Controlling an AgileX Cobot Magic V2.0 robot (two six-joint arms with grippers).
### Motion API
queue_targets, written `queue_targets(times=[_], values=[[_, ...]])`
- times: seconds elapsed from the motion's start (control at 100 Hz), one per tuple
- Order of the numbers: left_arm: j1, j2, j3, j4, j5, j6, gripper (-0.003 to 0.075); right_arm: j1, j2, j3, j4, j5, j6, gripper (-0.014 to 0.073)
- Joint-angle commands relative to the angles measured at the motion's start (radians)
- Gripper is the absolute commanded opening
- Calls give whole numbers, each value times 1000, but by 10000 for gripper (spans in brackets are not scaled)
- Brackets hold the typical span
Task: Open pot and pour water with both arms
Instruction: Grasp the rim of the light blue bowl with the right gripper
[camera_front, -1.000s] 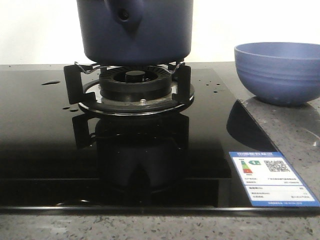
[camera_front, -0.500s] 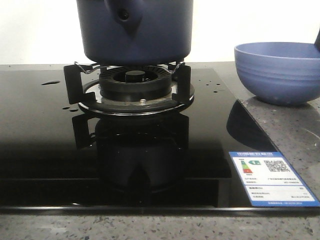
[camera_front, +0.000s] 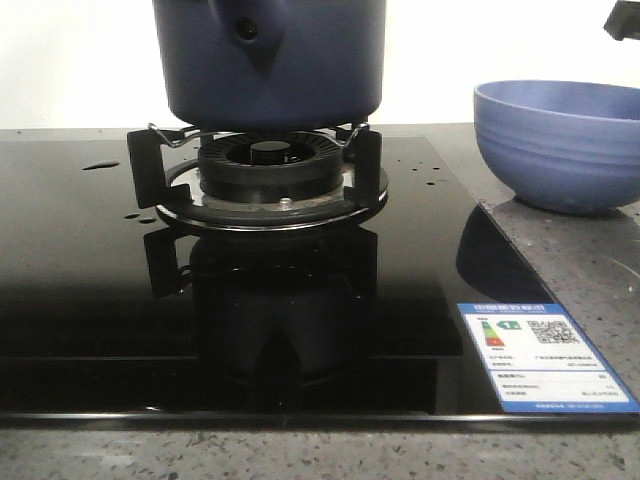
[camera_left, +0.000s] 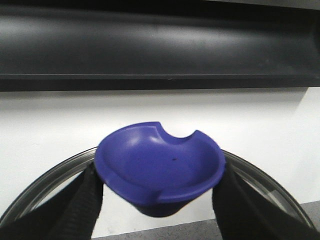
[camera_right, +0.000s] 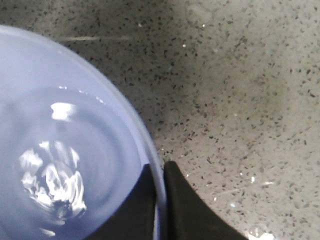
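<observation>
Centre: we see the pot (camera_front: 270, 60) on the burner (camera_front: 268, 175).
Right: the bowl (camera_front: 558, 145) on the counter (camera_front: 590, 270).

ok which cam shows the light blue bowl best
The front view: most of the light blue bowl shows on the speckled counter right of the stove. The right wrist view shows only part of its inside, wet and glossy, with the right gripper closed on its rim. The left wrist view misses it.

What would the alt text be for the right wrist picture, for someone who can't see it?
Seen from above, the right claw pinches the rim of a light-blue ribbed bowl, one dark finger inside and one outside. Clear water glints in the bowl's bottom, and the bowl sits over a grey speckled stone counter.
</observation>
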Motion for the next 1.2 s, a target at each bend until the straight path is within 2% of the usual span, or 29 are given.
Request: queue_targets(times=[0.0, 0.48, 0.95, 1.19], values=[[1, -28, -40, 0, -100, -4, 390, -7, -33, -58, 8, -18, -7, -74], [1, -28, -40, 0, -100, -4, 390, 18, -33, -398, 99, 149, -7, -55], [1, -28, -40, 0, -100, -2, 390, 252, 72, -710, 146, 146, -7, -55], [1, -28, -40, 0, -102, -2, 390, 384, 150, -761, 148, -14, -7, -55]])
